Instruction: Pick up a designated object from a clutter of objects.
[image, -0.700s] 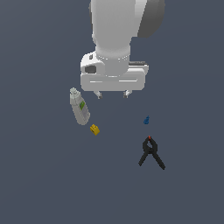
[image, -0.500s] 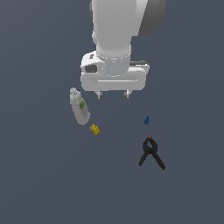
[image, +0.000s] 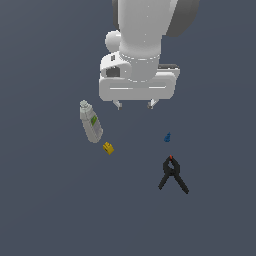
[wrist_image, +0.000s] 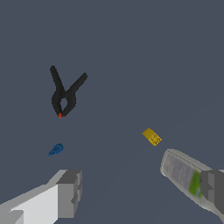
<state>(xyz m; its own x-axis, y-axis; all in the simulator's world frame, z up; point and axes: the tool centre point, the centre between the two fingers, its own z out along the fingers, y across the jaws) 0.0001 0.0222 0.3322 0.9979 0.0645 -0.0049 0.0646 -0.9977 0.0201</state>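
The tiny mustard-yellow toy brick (image: 108, 148) lies on the dark floor just beside the base of the grey-white bottle with a green label (image: 90, 121), which lies on its side. The brick (wrist_image: 152, 137) and bottle (wrist_image: 189, 180) also show in the wrist view. A tiny blue piece (image: 167, 137) and a black red-tipped clamp (image: 172, 174) lie toward the exterior view's right. My gripper (image: 135, 104) hangs open and empty above the floor, apart from all items, with the brick below and toward the exterior view's left. Both of its fingers (wrist_image: 70, 192) show in the wrist view.
The blue piece (wrist_image: 56, 149) and the clamp (wrist_image: 64, 93) also appear in the wrist view. The large white arm body (image: 145, 45) fills the upper middle of the exterior view. Everything lies on a flat dark grey floor (image: 50, 210).
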